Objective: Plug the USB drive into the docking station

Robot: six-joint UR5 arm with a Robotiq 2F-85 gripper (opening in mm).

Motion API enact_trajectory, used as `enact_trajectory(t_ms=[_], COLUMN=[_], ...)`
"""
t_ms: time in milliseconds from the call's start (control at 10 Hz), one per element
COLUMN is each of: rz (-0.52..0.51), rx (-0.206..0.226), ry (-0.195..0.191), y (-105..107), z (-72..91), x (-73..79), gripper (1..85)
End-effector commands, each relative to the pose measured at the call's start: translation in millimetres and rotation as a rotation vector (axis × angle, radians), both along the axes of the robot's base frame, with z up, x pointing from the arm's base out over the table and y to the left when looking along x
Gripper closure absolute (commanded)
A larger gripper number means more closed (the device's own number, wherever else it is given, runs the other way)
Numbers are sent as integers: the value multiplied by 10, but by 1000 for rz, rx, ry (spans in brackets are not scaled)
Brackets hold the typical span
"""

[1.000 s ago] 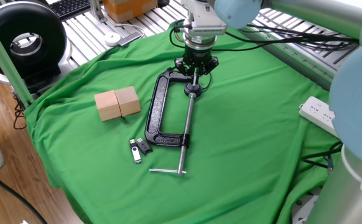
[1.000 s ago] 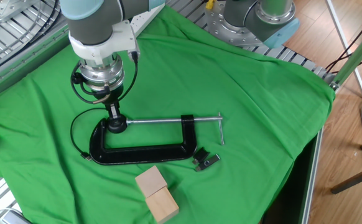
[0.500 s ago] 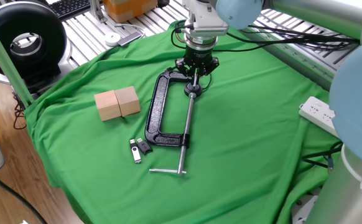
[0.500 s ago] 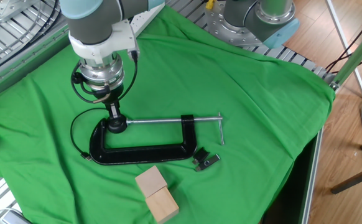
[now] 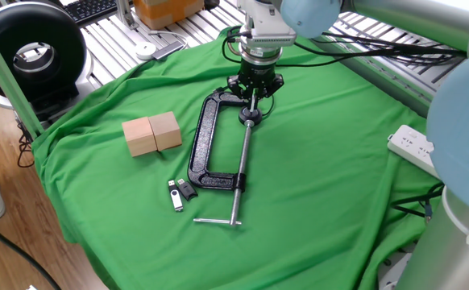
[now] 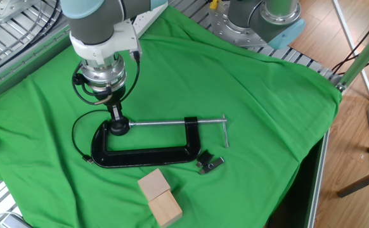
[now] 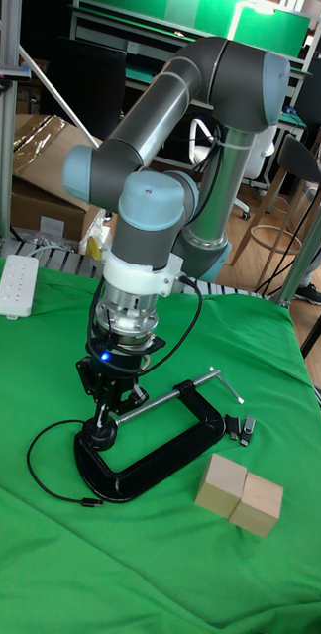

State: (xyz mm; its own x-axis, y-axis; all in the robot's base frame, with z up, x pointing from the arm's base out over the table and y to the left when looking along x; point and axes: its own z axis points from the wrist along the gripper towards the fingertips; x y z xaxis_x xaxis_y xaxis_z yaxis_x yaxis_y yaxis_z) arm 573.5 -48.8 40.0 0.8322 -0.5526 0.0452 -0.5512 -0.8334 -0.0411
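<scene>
USB drive beside C-clamp on green cloth.
Gripper is poised over clamp pad; jaws are nearly closed. No writing is legible.

We see the gripper pointing down just above the pad end of a black C-clamp, which lies flat on the green cloth covering the table; its jaws are nearly closed. Two wooden blocks sit touching each other left of the clamp. The USB drive lies beside a small black piece near the clamp's lower corner. A white power strip rests at the right edge.
</scene>
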Motion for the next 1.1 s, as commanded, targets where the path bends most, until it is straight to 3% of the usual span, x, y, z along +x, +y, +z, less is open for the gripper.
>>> enact_trajectory(t_ms=[0,600,1000], rz=[-7,-7,-7], rx=[17,36,17], ry=[-9,-7,-13], y=[10,-2,-6], z=[-1,-92,-113], x=[28,25,38], gripper=[840,840,840])
